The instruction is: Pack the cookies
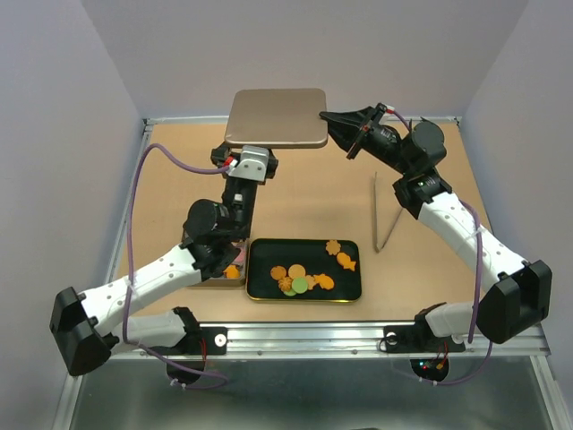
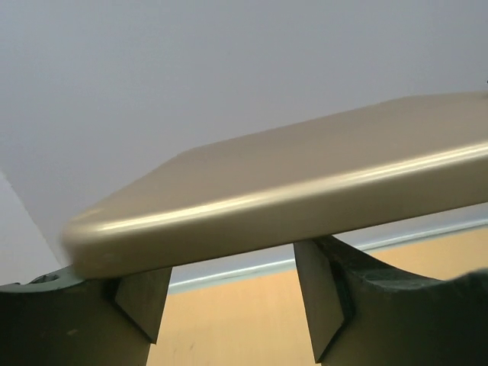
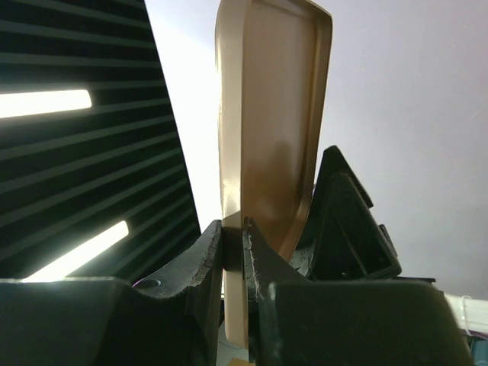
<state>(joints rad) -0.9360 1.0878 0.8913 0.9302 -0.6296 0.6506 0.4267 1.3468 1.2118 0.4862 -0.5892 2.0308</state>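
at the far left of the top view we see the left arm raised high over the brown table [image 1: 170, 179], and just beside its elbow lies one orange cookie [image 1: 232, 271], outside the tin; we cannot tell what it rests on. further up, the left gripper [image 2: 232, 303] points at the near left edge of a tan lid [image 1: 276, 116] that hangs in the air above the back of the table. in the left wrist view its two fingers [image 2: 324, 305] stand wide apart under the lid's rounded rim, with bare table showing in the gap, so we read this hand as open and gripping nothing.

toward the middle, near the front edge, sits the black tin [image 1: 277, 253] with a gold rim. the cookies [image 1: 298, 279] lie inside it: a cluster of orange, tan and green rounds at the lower middle, a flower-shaped one [image 1: 332, 246] and a fish-shaped one [image 1: 346, 262] up to the right.

on the right, the right gripper [image 3: 233, 240] is clamped tight on the lid's right rim; the right wrist view shows both fingers pinching the thin wall. right of that, a thin bent rod [image 1: 387, 222] lies on the table.
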